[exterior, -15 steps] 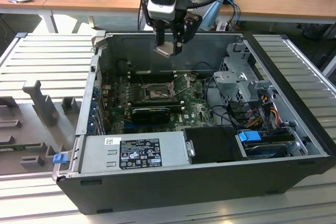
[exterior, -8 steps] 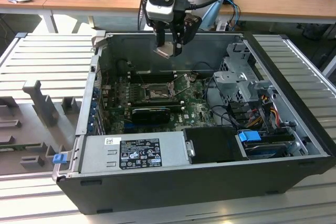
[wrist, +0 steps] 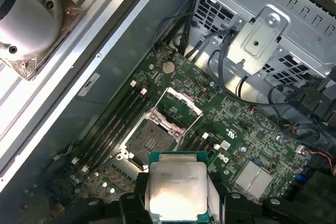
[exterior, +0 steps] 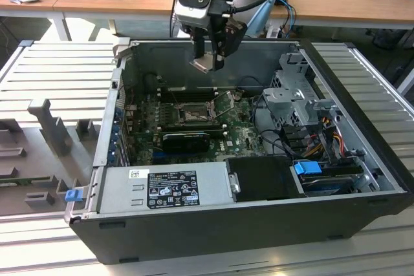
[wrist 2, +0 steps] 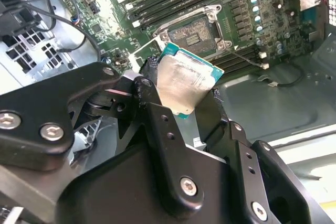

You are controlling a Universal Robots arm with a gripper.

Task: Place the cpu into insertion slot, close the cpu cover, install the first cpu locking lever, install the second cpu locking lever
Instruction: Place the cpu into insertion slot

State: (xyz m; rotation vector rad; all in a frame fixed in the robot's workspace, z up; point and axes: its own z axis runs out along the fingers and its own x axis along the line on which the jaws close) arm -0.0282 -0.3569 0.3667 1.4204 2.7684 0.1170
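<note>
Silvery-grey cpu point(wrist: 177, 190) clamped tight in the end effector point(wrist 2: 182, 86), with black fingers point(wrist 2: 152, 103) pressing on two of its sides. Hangs in the air, tilted a little, well above the green board point(exterior: 242, 127) inside the open computer case point(exterior: 213, 231). Touches nothing below.

Near the middle of the green board, the insertion slot point(wrist: 149, 141): bare, dark grid showing, no chip in it. Tipped up at one side of the slot, the cpu cover point(wrist: 181, 100), not shut.

Looks like step one is only half done: chip in the grip and over the case, not yet set down. Left to do, going by this: chip into the slot, cover down, both locking levers fastened. Hard to tell how the levers stand now.
</note>
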